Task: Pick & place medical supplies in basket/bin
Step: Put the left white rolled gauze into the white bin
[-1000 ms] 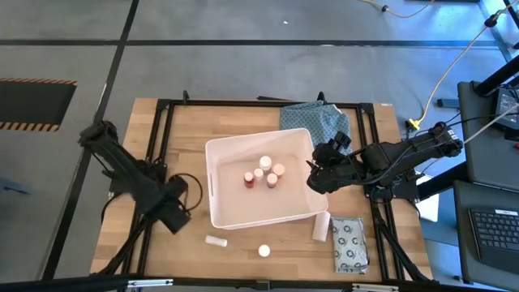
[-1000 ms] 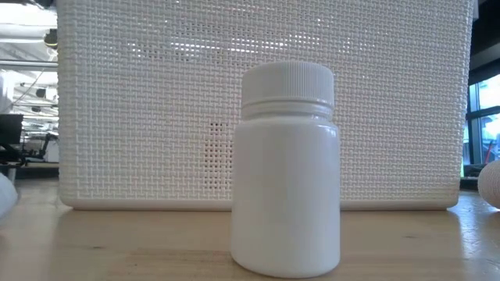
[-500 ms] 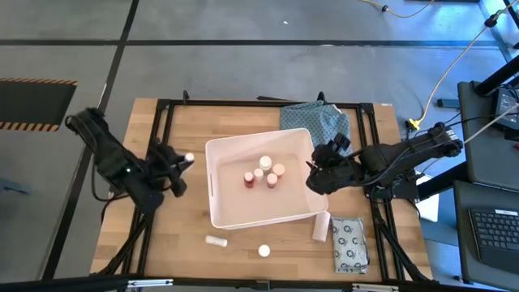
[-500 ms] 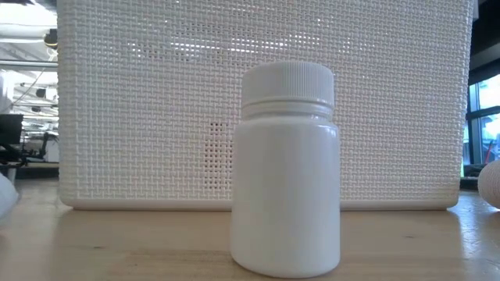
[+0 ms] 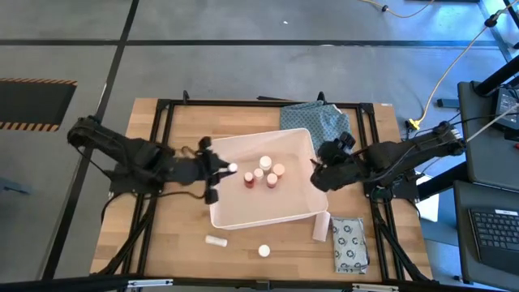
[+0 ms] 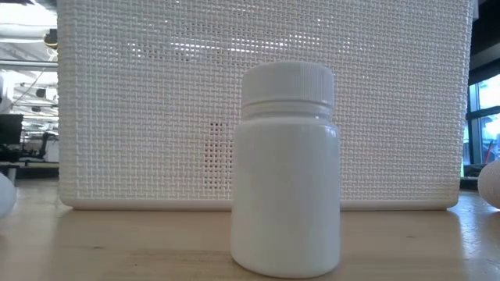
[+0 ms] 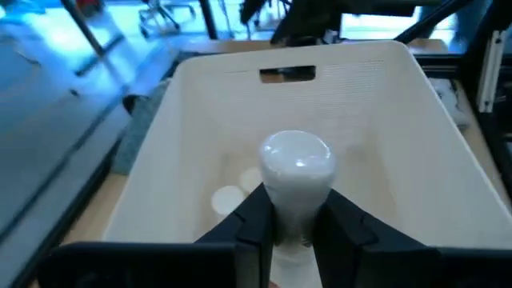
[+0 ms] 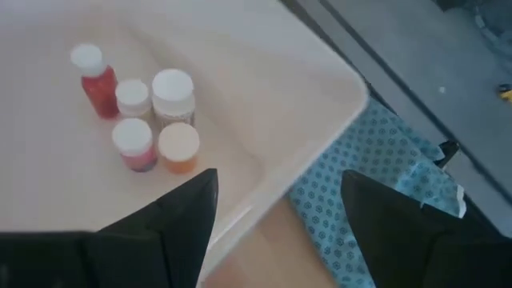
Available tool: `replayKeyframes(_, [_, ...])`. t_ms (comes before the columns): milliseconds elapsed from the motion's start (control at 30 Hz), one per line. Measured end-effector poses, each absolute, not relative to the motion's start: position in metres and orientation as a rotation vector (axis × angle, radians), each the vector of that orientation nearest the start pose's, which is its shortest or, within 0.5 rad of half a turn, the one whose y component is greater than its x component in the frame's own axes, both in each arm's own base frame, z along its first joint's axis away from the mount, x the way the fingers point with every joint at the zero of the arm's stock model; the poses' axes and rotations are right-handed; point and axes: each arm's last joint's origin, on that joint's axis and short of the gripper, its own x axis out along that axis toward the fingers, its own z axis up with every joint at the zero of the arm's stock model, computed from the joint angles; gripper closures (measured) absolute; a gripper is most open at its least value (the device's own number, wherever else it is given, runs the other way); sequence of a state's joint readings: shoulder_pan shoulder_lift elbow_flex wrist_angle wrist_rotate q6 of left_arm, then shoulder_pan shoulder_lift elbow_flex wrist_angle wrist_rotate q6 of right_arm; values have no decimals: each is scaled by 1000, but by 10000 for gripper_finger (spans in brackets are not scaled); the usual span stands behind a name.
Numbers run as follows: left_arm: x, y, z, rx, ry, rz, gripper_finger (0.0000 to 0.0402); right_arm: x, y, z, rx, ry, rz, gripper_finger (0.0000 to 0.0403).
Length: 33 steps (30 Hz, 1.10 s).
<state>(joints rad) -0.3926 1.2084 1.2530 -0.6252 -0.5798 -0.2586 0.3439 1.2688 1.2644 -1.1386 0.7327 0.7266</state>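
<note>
Over the tub's (image 5: pixel 243 212) left rim my left claw (image 5: pixel 220 169) grips a small white bottle (image 7: pixel 296 164) — the carry is still under way, so release comes later, beside the bottles standing inside. My right claw (image 8: pixel 276 232) hangs open at the opposite wall — waiting.

a blue-green patterned cloth (image 5: pixel 320 122) lies crumpled near the far edge of the wooden table (image 5: pixel 162 235), toward its far right corner; the right wrist view shows the cloth (image 8: pixel 352 200) spread over the wood. a black metal frame (image 5: pixel 166 106) runs along the table's edges. beyond the right edge stands a dark desk with a keyboard (image 5: pixel 495 231), and a yellow cable (image 5: pixel 454 61) trails over the grey floor (image 5: pixel 243 24).
</note>
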Motion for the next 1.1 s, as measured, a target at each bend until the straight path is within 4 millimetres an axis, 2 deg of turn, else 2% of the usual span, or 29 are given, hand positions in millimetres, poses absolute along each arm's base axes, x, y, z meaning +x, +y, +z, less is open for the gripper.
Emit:
replayKeyframes(100, [251, -64, 362, -37, 533, 206, 341, 198, 51, 348, 129, 746, -631, 136])
replayKeyframes(233, [275, -56, 346, -86, 605, 105, 341, 166, 39, 361, 195, 657, -607, 136])
replayKeyframes(333, [291, -56, 333, -93, 642, 40, 341, 147, 33, 353, 249, 576, -589, 136])
replayKeyframes(467, [309, -60, 314, -76, 698, -62, 341, 132, 27, 325, 309, 488, -560, 136])
replayKeyframes(567, [319, -58, 300, -91, 749, -101, 341, 123, 24, 302, 330, 460, -552, 136])
replayKeyframes(700, [332, -52, 281, -120, 817, -124, 341, 116, 21, 285, 367, 410, -537, 136])
replayKeyframes(867, [344, -51, 257, -146, 902, -159, 341, 112, 21, 280, 380, 367, -500, 136])
replayKeyframes(1100, [353, -48, 227, -175, 1035, -156, 340, 115, 21, 276, 317, 397, -493, 136])
